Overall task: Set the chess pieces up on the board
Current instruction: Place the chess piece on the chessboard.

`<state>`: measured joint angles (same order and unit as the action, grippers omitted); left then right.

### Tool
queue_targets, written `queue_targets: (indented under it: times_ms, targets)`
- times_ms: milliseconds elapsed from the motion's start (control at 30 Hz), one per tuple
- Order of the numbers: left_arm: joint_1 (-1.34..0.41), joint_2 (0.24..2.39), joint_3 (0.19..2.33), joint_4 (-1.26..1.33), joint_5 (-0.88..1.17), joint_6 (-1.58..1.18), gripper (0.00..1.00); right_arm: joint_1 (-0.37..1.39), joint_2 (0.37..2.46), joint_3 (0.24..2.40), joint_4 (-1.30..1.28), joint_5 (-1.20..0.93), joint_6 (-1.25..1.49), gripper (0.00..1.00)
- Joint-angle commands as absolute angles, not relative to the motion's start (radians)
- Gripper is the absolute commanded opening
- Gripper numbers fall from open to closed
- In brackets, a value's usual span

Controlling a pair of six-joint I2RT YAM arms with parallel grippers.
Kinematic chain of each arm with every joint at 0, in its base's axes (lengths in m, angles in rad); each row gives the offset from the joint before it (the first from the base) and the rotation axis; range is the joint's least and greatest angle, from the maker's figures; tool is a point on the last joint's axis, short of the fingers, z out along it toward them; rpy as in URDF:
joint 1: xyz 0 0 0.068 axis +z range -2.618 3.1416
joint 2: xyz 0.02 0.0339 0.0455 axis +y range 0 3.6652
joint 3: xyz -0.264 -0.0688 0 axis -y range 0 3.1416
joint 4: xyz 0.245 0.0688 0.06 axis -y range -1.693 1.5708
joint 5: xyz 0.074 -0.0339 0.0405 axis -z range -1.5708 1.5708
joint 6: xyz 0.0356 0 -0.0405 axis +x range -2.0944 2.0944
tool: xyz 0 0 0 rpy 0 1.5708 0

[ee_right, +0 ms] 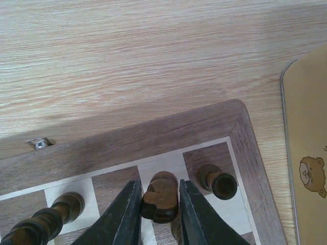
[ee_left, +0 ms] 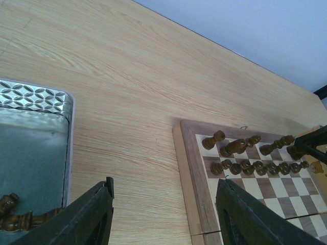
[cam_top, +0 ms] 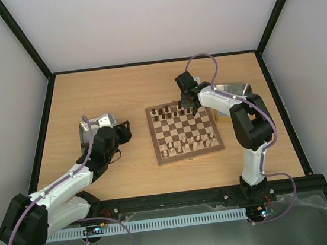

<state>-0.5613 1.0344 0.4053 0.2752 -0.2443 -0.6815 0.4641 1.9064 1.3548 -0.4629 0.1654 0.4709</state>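
Observation:
The board lies at mid table. Dark chess pieces stand in its two far rows, and pale pieces in its two near rows. My right gripper is over the far right corner. In the right wrist view the gripper is shut on a dark knight that stands on the cream square second from the corner. A dark rook stands on the corner square. My left gripper is open and empty, above bare table left of the board.
A metal tray lies under my left arm and holds a few dark pieces. A second metal tray lies right of the board. Its pale inside with a bear print shows close to the board's corner.

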Motion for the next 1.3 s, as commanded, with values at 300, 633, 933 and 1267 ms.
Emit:
queue_targets:
  times_ms: [300,633,933,1267]
  targets:
    - [-0.555,1.027,0.421,0.274,-0.242,-0.686,0.58,0.460,1.914,1.387,-0.500,0.187,0.460,0.22]
    - [-0.554,1.028,0.420,0.273,-0.244,-0.687,0.58,0.460,1.927,1.384,-0.509,0.190,0.450,0.17]
    - [-0.555,1.032,0.419,0.278,-0.244,-0.688,0.58,0.460,1.924,1.380,-0.517,0.214,0.439,0.15]
    - [-0.555,1.030,0.425,0.262,-0.256,-0.690,0.58,0.460,1.902,1.395,-0.512,0.192,0.440,0.17]
